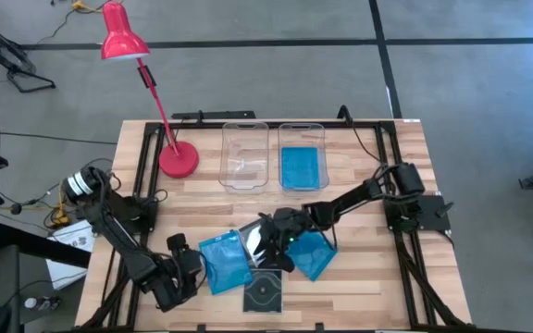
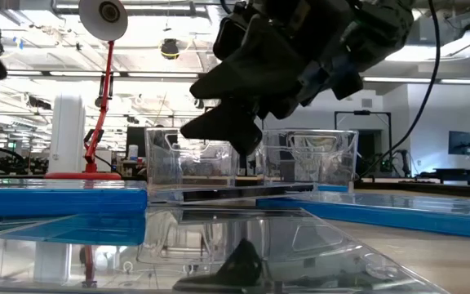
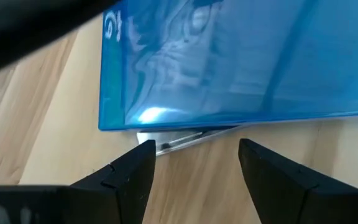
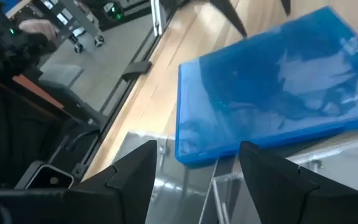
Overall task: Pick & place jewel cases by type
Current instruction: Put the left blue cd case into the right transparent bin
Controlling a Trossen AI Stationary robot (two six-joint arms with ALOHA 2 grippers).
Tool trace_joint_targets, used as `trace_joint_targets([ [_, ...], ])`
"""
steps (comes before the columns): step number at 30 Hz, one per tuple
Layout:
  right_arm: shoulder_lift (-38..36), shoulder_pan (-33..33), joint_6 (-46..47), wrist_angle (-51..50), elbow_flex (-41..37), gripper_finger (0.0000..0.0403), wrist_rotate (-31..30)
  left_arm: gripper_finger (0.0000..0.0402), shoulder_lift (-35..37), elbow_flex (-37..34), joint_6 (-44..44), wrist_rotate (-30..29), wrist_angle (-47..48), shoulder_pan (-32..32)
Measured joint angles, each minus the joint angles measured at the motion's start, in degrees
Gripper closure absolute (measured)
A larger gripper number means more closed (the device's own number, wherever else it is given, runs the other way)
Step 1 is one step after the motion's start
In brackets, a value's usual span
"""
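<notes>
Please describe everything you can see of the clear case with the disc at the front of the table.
The clear disc case is a thin, flat, square case of transparent plastic showing a dark grey disc with a centre hole. It lies flat on the wooden table near its front edge, just below the pile of blue cases. No gripper touches it.

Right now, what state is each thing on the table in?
Left bin: empty.
Right bin: one blue case lying flat inside.
Pile of cases: overlapping on the table.
Left gripper: jaws open, empty.
Right gripper: jaws open, over the pile.
</notes>
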State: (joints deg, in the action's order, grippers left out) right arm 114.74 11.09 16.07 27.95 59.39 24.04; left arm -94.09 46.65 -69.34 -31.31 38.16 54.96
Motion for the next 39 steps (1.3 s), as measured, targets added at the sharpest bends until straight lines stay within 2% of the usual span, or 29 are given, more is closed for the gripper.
trace_joint_targets([
  [12,0.0,-0.42,-4.21,-4.31,0.0,0.0182,-3.39,0.0175,-0.56,0.0,-0.74,-1.0,-0.29,-1.2],
  [21,0.0,-0.37,-5.57,-4.9,0.0,0.0182,-3.35,0.0175,-0.56,0.0,1.46,0.63,-2.28,-3.55],
  [32,0.0,-2.1,5.91,-7.01,-0.04,0.0182,-3.15,0.0175,-0.69,0.0,7.51,0.85,-7.98,-6.97],
  [39,0.0,-2.68,10.13,-10.9,-0.04,0.0182,-3.24,0.0175,-0.72,0.0,9.79,0.92,-9.64,-8.91],
])
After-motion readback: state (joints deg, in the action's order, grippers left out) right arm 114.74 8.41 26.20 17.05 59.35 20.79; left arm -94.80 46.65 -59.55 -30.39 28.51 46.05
